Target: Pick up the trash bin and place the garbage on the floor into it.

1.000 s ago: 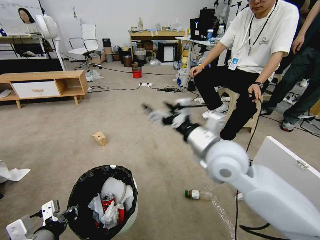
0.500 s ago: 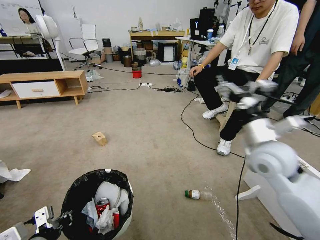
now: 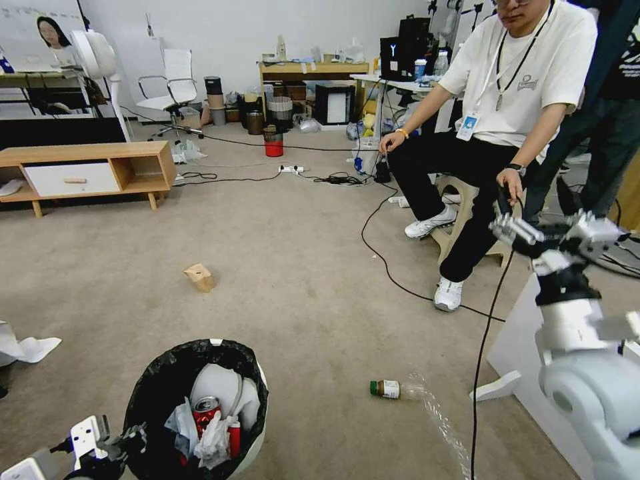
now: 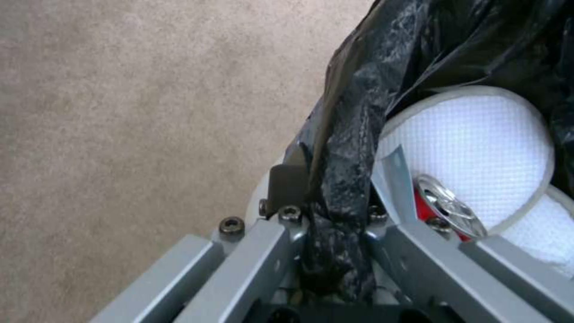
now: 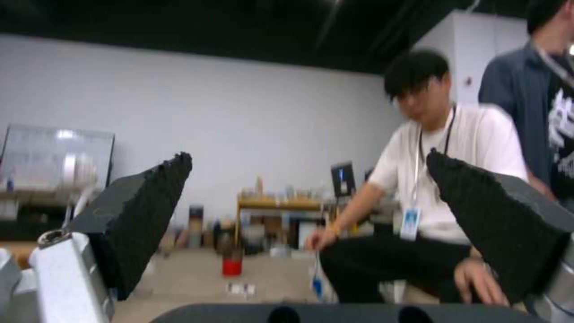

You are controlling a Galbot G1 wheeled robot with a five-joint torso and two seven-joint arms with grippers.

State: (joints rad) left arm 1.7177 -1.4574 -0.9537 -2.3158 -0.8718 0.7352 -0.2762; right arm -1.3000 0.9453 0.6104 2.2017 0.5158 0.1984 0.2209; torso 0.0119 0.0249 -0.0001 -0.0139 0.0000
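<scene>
The trash bin (image 3: 261, 419), white with a black bag liner, hangs low at the front left, and my left gripper (image 3: 123, 441) is shut on its near rim. The left wrist view shows that gripper (image 4: 330, 193) pinching the crinkled bag edge (image 4: 350, 134). A red can (image 3: 205, 408) and white tissue wads lie inside. Garbage on the floor: a clear bottle (image 3: 399, 389), a tan cardboard box (image 3: 199, 277) and a white tissue (image 3: 28, 347). My right gripper (image 3: 552, 235) is raised at the right, open and holding nothing, its black pads (image 5: 150, 215) far apart.
A person sits on a stool (image 3: 467, 200) at the right, feet on the carpet. A black cable (image 3: 387, 270) crosses the floor there. A white panel (image 3: 517, 350) stands by my right arm. A low wooden cabinet (image 3: 87, 170) is at the far left, a red bucket (image 3: 273, 144) behind.
My right arm has swung from the middle of the view over to the right. The bin sits slightly lower in view, still held by the left gripper.
</scene>
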